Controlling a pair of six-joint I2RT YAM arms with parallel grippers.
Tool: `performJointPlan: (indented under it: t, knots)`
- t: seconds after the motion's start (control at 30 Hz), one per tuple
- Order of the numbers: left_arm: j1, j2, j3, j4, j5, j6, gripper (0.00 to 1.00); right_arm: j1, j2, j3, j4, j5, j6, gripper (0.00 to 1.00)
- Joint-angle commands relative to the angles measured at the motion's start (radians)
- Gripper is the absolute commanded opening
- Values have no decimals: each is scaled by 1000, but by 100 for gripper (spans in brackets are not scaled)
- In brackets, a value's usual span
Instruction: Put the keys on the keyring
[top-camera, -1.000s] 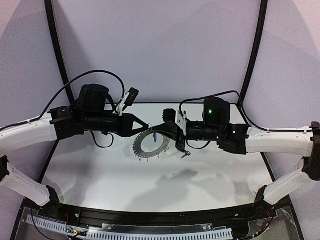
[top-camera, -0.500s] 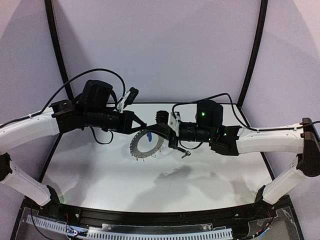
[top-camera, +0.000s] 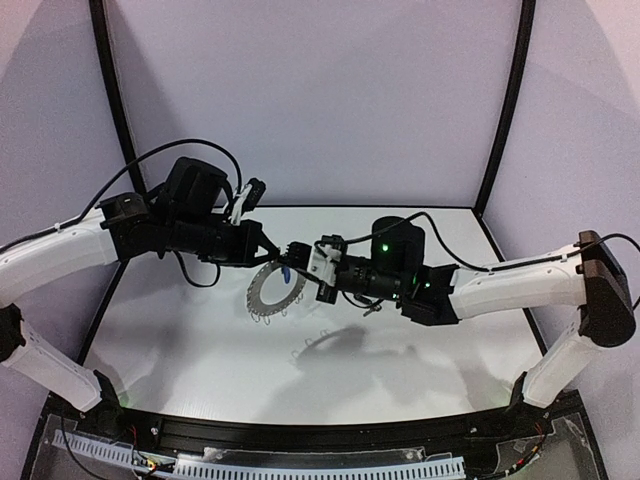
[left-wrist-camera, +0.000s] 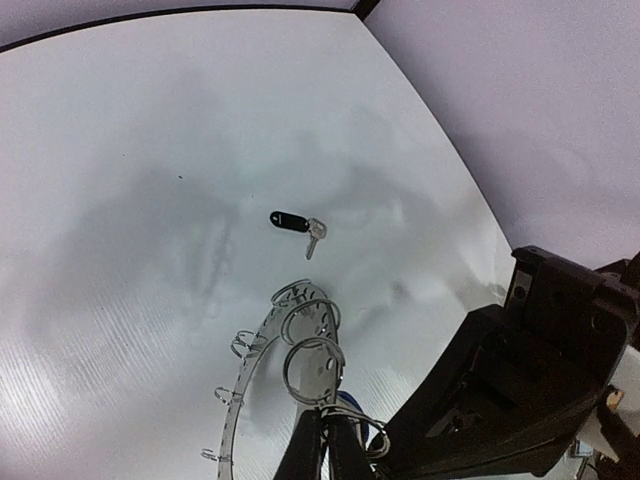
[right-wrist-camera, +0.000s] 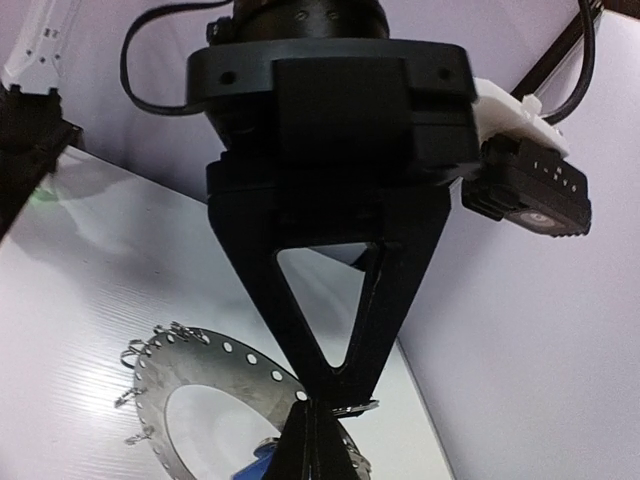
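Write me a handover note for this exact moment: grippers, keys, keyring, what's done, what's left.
Left gripper: shut on the rim of the keyring.
Right gripper: shut, tips meeting the left's at the same spot on the rim. Whether it pinches a wire loop or the blue key is unclear.
Blue key: at the rim beside both tips; cannot tell if it is threaded on.
Black key: loose on the table, apart from the ring, ungripped.
Done: no key confirmed on.
Left: probably finish the blue key, then fetch and thread the black one.
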Motion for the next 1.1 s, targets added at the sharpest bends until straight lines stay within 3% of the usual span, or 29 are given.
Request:
performJointPlan:
  t: [0.0, 0.2, 0.4, 0.47, 0.63, 0.9, 1.07]
  knots:
    - [-4, -12, 74, 31, -21, -65, 1, 52, 77, -32, 81, 116, -116, 0]
    - [-3, -31, 73, 3, -71, -116, 1, 82, 129, -28, 53, 106, -194, 0]
    - [18, -58, 48, 47, -17, -163, 1, 99, 210, -19, 90, 257, -287, 0]
    - [31, -62, 37, 59, 8, -176, 1, 98, 232, -2, 119, 303, -272, 0]
    - [64, -73, -1, 78, 26, -210, 1, 98, 183, -19, 141, 247, -181, 0]
    - [121, -86, -35, 182, 249, -305, 1, 95, 255, -86, 301, 349, -350, 0]
    - [125, -92, -59, 224, 306, -349, 1, 93, 232, -118, 347, 283, -274, 0]
